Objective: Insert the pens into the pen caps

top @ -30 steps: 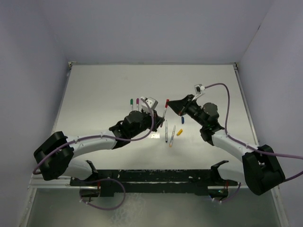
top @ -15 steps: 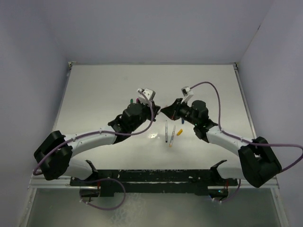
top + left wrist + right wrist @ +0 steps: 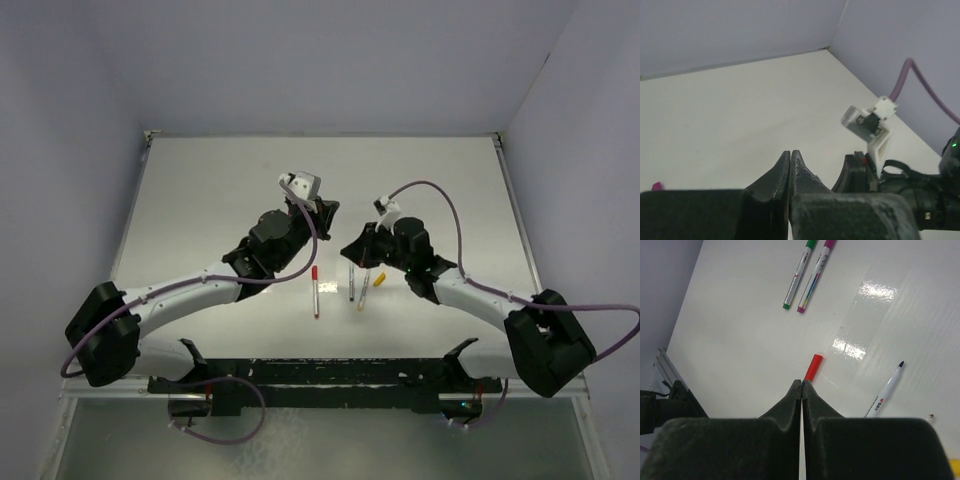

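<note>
Judging by the layout, roughly three of five done. Counted as capped: the green pen (image 3: 799, 275) and the magenta pen (image 3: 815, 276), side by side at the far end of the right wrist view, each coloured at both ends. Probably capped too: the red pen (image 3: 316, 292), flat on the table (image 3: 200, 200) between the two arms, with its red cap (image 3: 813, 367) just beyond the tips of the right gripper (image 3: 801, 385). Joint of cap and barrel hidden behind those tips, so not certain.

Left to do: two bare pens near the right arm, namely the blue-tipped pen (image 3: 885, 392) and, just beside it in the top view, the orange-tipped pen (image 3: 364, 287). Loose just beside that pair: the yellow-orange cap (image 3: 380, 281). No sign of the blue cap, possibly under the right arm.

For the left gripper (image 3: 790, 155): pressed together on nothing, apparently held off the surface, pointing toward the far right corner, forearm reaching in diagonally from the left base. For the right gripper: likewise closed and empty, pitched down over the table toward the red cap, elbow folded out to the right.
</note>
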`<act>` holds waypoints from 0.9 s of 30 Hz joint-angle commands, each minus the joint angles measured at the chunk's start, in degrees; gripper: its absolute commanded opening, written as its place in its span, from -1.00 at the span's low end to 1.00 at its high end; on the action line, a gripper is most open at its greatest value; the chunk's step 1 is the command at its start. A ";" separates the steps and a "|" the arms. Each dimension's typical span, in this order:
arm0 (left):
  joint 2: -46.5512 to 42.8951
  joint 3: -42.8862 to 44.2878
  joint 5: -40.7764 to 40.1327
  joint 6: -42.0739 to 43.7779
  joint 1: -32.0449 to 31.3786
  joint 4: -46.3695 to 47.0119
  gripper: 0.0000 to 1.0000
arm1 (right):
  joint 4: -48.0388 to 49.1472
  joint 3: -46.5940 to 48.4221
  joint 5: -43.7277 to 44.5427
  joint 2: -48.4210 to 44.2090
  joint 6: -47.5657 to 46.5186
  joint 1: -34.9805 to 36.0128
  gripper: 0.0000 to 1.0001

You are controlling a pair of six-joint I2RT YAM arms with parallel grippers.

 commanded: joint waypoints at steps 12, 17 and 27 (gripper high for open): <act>4.22 4.63 -4.07 -14.63 -1.48 -42.59 -0.25 | -19.45 6.39 23.18 -9.06 -3.49 0.00 -0.04; 8.14 3.81 -4.93 -18.65 -5.89 -44.87 -0.17 | -20.96 5.67 26.63 -12.31 -3.21 0.02 0.00; 13.02 6.38 -6.04 -23.34 -9.44 -51.93 -0.14 | -20.78 4.90 26.79 -13.68 -2.44 -0.03 0.00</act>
